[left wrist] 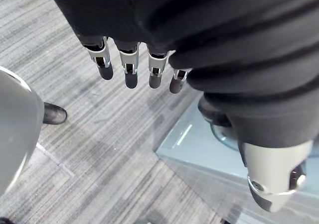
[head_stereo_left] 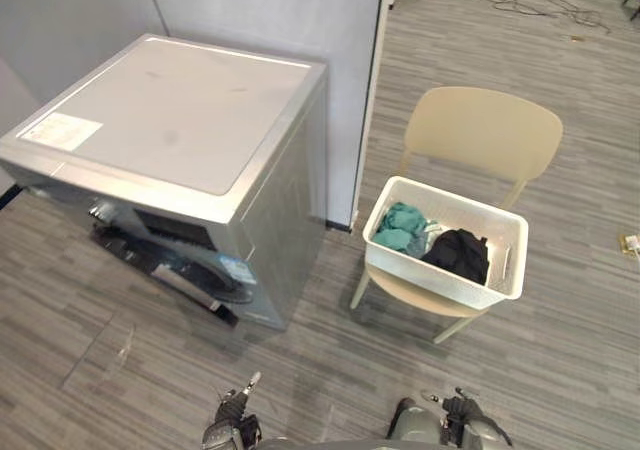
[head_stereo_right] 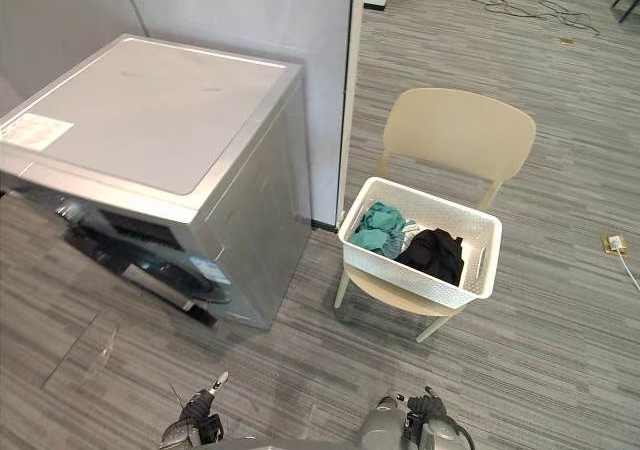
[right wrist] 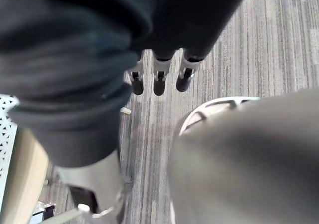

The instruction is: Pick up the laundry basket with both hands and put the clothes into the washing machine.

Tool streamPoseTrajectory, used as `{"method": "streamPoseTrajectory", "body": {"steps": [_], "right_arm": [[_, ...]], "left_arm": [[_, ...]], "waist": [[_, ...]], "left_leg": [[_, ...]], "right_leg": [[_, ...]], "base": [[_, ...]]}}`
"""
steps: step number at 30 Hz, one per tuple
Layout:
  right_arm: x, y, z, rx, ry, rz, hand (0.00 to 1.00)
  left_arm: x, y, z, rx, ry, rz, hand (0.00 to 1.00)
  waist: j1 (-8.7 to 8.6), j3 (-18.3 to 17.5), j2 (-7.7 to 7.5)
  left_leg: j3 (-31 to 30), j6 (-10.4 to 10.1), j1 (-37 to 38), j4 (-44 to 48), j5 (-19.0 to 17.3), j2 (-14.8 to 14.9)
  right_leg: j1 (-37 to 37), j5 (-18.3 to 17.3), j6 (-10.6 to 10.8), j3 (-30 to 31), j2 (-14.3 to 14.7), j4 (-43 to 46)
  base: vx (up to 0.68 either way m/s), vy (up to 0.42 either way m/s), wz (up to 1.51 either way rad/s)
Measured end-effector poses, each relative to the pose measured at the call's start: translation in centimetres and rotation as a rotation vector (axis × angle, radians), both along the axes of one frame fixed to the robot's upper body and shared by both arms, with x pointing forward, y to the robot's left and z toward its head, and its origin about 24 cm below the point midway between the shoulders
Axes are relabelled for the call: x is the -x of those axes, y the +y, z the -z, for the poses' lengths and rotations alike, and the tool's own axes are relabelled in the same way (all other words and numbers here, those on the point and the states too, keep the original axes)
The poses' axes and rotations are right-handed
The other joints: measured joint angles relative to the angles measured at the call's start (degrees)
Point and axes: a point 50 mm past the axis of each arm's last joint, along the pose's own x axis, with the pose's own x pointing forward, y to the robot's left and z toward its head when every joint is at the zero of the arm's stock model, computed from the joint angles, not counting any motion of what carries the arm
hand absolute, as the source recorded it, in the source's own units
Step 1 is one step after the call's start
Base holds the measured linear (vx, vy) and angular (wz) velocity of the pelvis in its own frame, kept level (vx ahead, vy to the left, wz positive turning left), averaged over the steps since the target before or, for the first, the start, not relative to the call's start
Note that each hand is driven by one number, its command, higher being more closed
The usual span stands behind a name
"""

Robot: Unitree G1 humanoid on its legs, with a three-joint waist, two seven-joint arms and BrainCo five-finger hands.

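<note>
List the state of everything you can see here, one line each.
Washing machine: upright, front door appears open.
Laundry basket: resting on the chair, not held.
Clothes: lying inside the basket.
Chair: upright, carrying the basket.
Left hand: fingers straight, empty.
Right hand: fingers straight, empty.

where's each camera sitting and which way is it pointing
Left eye view: on the head, looking down at washing machine, laundry basket on chair; left hand and right hand at bottom edge.
Right eye view: beside it, sharing the same scene.
Left wrist view: on the left wrist, facing down past open fingers at the floor.
Right wrist view: likewise, floor and chair edge.
</note>
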Motion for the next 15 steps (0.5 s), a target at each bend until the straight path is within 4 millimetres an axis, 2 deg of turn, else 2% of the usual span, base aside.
{"method": "streamPoseTrajectory", "body": {"steps": [1,2,3,4,5,6,7,8,9,10,11,12,14,15], "right_arm": [[0.7,0.2,0.1,-0.004,0.006,0.007,0.00],[1.2,0.6,0.2,-0.014,0.008,0.022,0.00],[1.4,0.8,0.3,-0.022,0.008,0.039,0.00],[1.5,1.5,0.4,-0.043,0.010,0.049,0.00],[1.3,1.7,0.4,-0.052,0.002,0.058,0.00],[1.4,1.7,0.4,-0.054,0.001,0.062,0.00],[1.3,1.3,0.3,-0.048,-0.007,0.060,0.00],[1.1,1.0,0.2,-0.045,-0.016,0.057,0.00],[1.1,1.1,0.2,-0.047,-0.017,0.057,0.00],[1.3,1.1,0.2,-0.046,-0.013,0.058,0.00],[1.9,0.8,0.4,-0.052,-0.002,0.100,0.00],[2.3,0.6,0.5,-0.054,0.009,0.118,0.00],[3.2,0.7,0.6,-0.055,0.027,0.118,0.00],[3.4,0.7,0.6,-0.054,0.029,0.124,0.00]], "left_arm": [[0.2,0.4,0.0,-0.011,0.004,-0.012,0.00],[0.5,0.7,0.0,-0.017,0.013,-0.027,0.00],[0.5,1.0,0.0,-0.017,0.007,-0.061,0.00],[0.5,1.5,-0.2,-0.025,0.001,-0.087,0.00],[0.5,1.2,-0.1,-0.020,0.007,-0.081,0.00],[0.5,1.0,-0.1,-0.018,0.013,-0.070,0.00],[0.3,0.7,0.0,-0.015,0.013,-0.054,0.00],[0.4,0.1,0.1,-0.002,0.018,-0.041,0.00],[0.3,0.2,0.1,-0.005,0.019,-0.030,0.00],[0.0,0.3,0.0,-0.009,0.013,-0.014,0.00],[-0.9,0.2,-0.2,0.000,-0.006,-0.008,0.00],[-1.3,-0.1,-0.3,0.005,-0.022,-0.008,0.00],[-2.1,-0.8,-0.7,0.023,-0.069,-0.024,0.00],[-2.1,-1.3,-0.7,0.042,-0.083,-0.037,0.00]], "waist": [[-0.06,-0.2,-0.46],[-0.23,-0.4,-1.43],[0.04,-0.5,-2.37],[0.51,-0.6,-3.81],[0.41,-0.9,-3.41],[0.44,-1.3,-3.94],[0.49,-1.7,-1.86],[0.51,-2.0,-1.13],[-0.13,-2.7,-1.08],[-1.05,-3.0,-1.88],[-1.55,-3.0,-1.90],[-1.36,-3.1,-1.63],[-1.58,-3.5,-1.50],[-1.50,-4.1,-0.67]], "left_leg": [[-3.3,0.7,-1.7,1.5,-0.7,0.9],[-6.5,0.8,-3.3,2.5,-1.2,0.5],[-8.0,0.8,-4.0,2.6,-1.2,0.3],[-9.2,0.7,-4.6,2.5,-1.2,-0.1],[-10.5,0.3,-5.0,1.9,-1.0,0.7],[-11.3,-0.1,-5.1,0.8,-0.7,1.3],[-13.3,-1.3,-6.2,1.1,0.3,2.6],[-14.1,-3.8,-7.4,0.5,2.7,3.7],[-14.0,-2.9,-7.1,-2.4,5.3,3.7],[-13.9,-2.5,-7.0,-3.1,6.1,3.5],[-13.9,-1.9,-10.6,8.1,1.7,0.4],[-13.8,-1.4,-11.3,11.6,0.4,-0.8],[-16.1,-1.4,-12.4,15.8,0.3,-1.5],[-17.9,-2.1,-14.0,18.8,0.0,-1.2]], "right_leg": [[0.7,-2.6,1.1,6.9,3.3,1.0],[2.1,-6.0,2.5,8.8,5.4,0.8],[3.1,-9.2,2.8,8.3,6.0,0.2],[4.0,-14.7,3.5,8.1,6.6,-1.8],[3.6,-15.5,3.8,7.3,7.6,-1.0],[3.3,-15.8,3.4,7.0,8.5,-0.8],[2.5,-16.0,2.4,6.3,10.2,-0.4],[1.8,-16.4,1.5,5.6,11.4,-0.1],[1.7,-16.8,0.8,4.8,11.2,-0.3],[1.6,-16.7,0.3,3.4,10.5,-0.7],[4.0,-15.8,0.0,-0.8,8.3,-1.2],[5.1,-15.8,-0.1,-1.5,8.1,-0.6],[6.2,-16.0,-2.1,-1.2,9.5,4.2],[5.5,-16.2,-3.0,-0.1,10.7,4.8]], "base": [[-0.13,-0.179,1.34],[-0.11,-0.233,1.38],[-0.08,-0.249,1.11],[-0.08,-0.333,0.66],[-0.04,-0.301,0.43],[0.00,-0.291,0.30],[0.02,-0.247,0.27],[0.05,-0.275,0.48],[0.07,-0.207,0.63],[0.14,-0.117,1.31],[0.15,-0.063,1.29],[0.22,-0.106,1.70],[0.17,-0.139,1.31],[0.08,-0.055,1.28]]}}
